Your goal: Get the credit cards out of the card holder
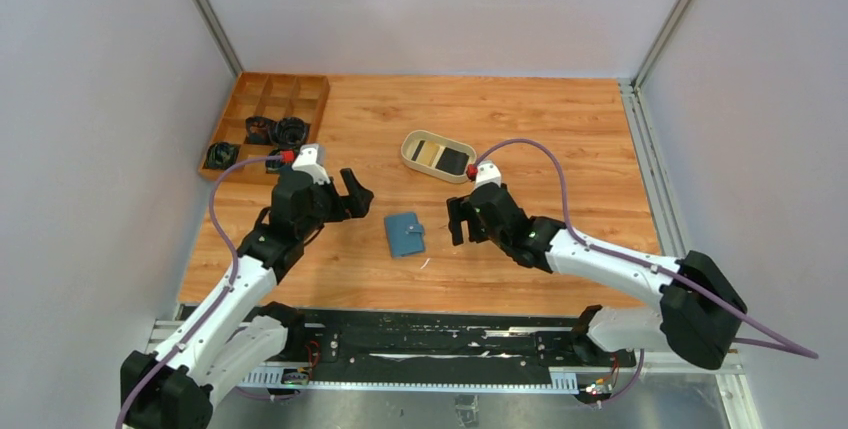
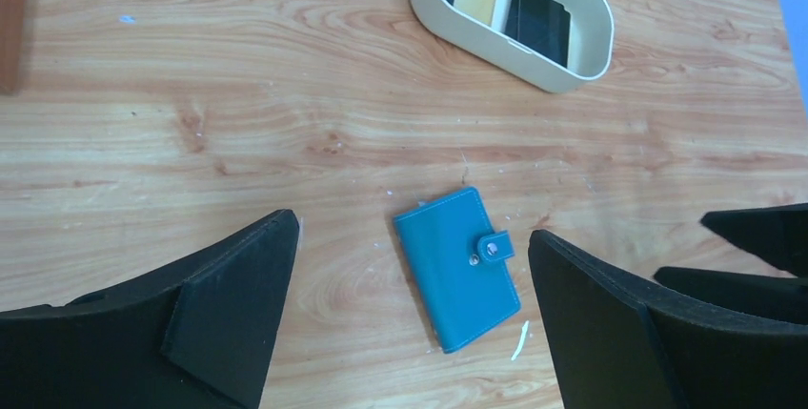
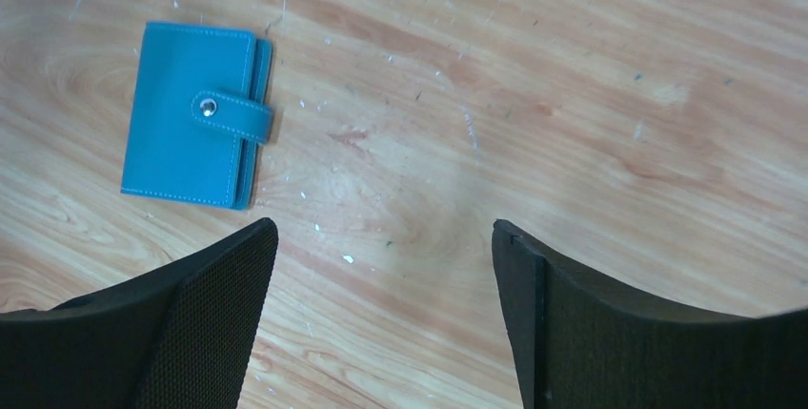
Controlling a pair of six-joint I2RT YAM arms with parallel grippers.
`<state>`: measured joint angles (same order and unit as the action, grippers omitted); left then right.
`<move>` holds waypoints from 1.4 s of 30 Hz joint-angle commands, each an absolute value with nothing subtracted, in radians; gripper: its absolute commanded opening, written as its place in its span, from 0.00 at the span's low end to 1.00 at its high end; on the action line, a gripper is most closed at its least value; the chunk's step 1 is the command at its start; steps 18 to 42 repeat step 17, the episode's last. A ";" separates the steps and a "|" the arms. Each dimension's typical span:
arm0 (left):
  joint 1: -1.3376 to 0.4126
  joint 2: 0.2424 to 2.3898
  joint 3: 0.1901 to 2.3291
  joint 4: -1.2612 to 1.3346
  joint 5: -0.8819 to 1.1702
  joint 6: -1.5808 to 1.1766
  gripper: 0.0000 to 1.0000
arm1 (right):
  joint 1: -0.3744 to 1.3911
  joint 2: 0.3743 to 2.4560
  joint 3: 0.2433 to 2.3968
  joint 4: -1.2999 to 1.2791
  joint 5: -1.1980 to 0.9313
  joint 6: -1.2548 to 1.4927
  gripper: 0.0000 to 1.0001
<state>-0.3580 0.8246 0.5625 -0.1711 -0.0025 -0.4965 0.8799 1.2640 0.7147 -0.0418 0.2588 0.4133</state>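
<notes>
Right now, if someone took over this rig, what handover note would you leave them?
Left gripper: open, empty, above the table.
Right gripper: open, empty.
Small teal-blue folding card holder: flat on the wooden table between the two grippers, snap tab unfastened.
Black and tan-gold credit cards: lying in the beige oval dish farther back.
Done: those cards are out.
Left: the closed holder hides whether any remain inside, so check.
</notes>
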 commanded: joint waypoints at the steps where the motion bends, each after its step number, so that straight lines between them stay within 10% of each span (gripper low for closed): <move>1: -0.353 0.806 0.564 -0.164 -0.042 -0.430 1.00 | 0.866 1.216 0.711 -0.084 0.354 0.358 0.87; 42: -0.353 0.773 0.565 -0.152 -0.099 -0.403 1.00 | 0.860 1.223 0.743 -0.137 0.366 0.270 0.88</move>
